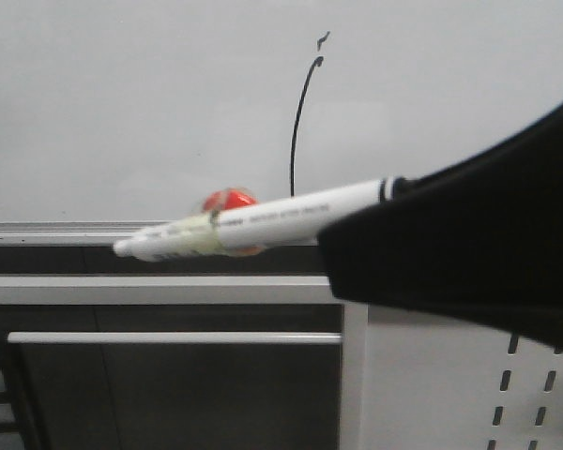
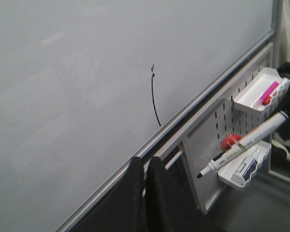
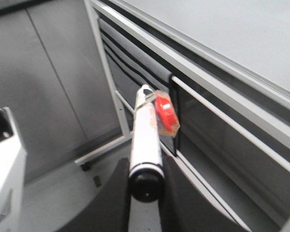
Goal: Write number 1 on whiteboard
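Glossy, smooth whiteboard [image 2: 63, 96] with brushed aluminium rail [image 1: 56, 228]; marker [image 1: 263, 220] of smooth white plastic.

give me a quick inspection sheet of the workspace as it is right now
surface: whiteboard glossy, bare apart from the stroke, silver rail along its lower edge
job's things: number 1 drawn, thin curved black stroke with a separate tick above
clutter: two white trays on the perforated panel, a pink item in one; red piece taped to the marker
grippers: right gripper shut on the marker; left fingers close together, holding nothing
cables: pale ones beside the perforated panel
surroundings: grey floor, metal frame below the board
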Tool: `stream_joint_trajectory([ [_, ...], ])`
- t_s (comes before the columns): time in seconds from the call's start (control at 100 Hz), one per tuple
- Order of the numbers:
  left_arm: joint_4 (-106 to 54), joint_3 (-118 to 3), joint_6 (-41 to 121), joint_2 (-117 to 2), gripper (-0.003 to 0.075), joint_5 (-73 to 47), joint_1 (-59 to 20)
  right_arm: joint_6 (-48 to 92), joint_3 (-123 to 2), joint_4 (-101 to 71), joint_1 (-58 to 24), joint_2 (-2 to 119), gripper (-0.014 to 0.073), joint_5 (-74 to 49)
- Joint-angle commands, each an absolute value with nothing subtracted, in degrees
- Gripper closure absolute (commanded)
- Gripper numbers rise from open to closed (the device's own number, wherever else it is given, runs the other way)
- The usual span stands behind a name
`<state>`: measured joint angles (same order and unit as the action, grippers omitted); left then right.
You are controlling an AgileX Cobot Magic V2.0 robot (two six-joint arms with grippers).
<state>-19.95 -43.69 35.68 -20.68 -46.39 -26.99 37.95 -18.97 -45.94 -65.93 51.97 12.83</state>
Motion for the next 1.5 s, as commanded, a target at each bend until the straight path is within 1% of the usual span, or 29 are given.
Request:
stream_joint_trajectory([
  [0.0, -22.74, -45.29, 41.63, -21.37, 0.0738, -44.12, -27.48, 38.06, -23.68, -45.45, -65.92, 51.72, 0.0644, 13.21],
  [0.15, -22.74, -45.29, 53.14, -21.37, 0.0722, -46.92, -27.48, 38.06, -29.11, -45.45, -65.92, 53.01, 0.0644, 11.42],
  [0.25, -22.74, -45.29, 57.61, -21.37, 0.0679, -47.89, -27.48, 38.06, -32.14, -45.45, -65.24, 55.01, 0.0644, 11.07],
  [0.34, -23.22, -45.29, 62.46, -21.37, 0.0584, -48.65, -27.48, 38.06, -34.65, -45.57, -63.95, 57.31, 0.0644, 8.95],
  [0.39, -23.96, -45.29, 64.99, -21.37, 0.0506, -49.07, -27.48, 38.06, -36.02, -45.57, -63.16, 58.67, 0.0644, 7.33],
  [0.44, -24.59, -45.29, 67.29, -21.37, 0.0402, -49.69, -27.48, 38.06, -37.34, -45.57, -62.39, 59.90, 0.0644, 5.64],
  [0.51, -24.59, -45.29, 70.10, -21.56, 0.0289, -51.06, -27.48, 38.06, -39.15, -45.57, -61.73, 61.25, 0.0644, 3.61],
  [0.56, -23.71, -45.29, 72.20, -21.82, 0.0255, -52.14, -27.48, 38.06, -40.50, -45.57, -61.73, 62.00, 0.0644, 2.56],
  [0.77, -22.34, -45.29, 75.44, -23.41, 0.0291, -52.80, -27.48, 38.06, -45.82, -46.98, -61.73, 63.54, 0.0644, -2.15],
  [0.89, -23.46, -44.22, 75.94, -25.96, 0.0292, -52.22, -27.48, 38.06, -47.50, -47.56, -61.73, 63.65, 0.0644, -3.16],
  [1.12, -24.73, -42.74, 76.15, -28.81, 0.0292, -45.70, -27.48, 38.06, -47.60, -47.69, -61.49, 63.65, 0.0644, -5.15],
  [1.19, -25.32, -42.74, 76.27, -29.39, 0.0292, -45.17, -27.48, 36.99, -47.35, -48.47, -59.80, 63.65, 0.0644, -6.99],
  [1.32, -26.95, -40.76, 77.38, -30.92, 0.0293, -44.27, -27.48, 36.05, -46.24, -49.02, -54.03, 63.50, 0.0644, -12.35],
  [1.49, -37.17, -36.48, 85.56, -34.02, 0.0315, -39.06, -27.48, 36.05, -44.24, -49.02, -49.36, 61.56, 0.0644, -15.43],
])
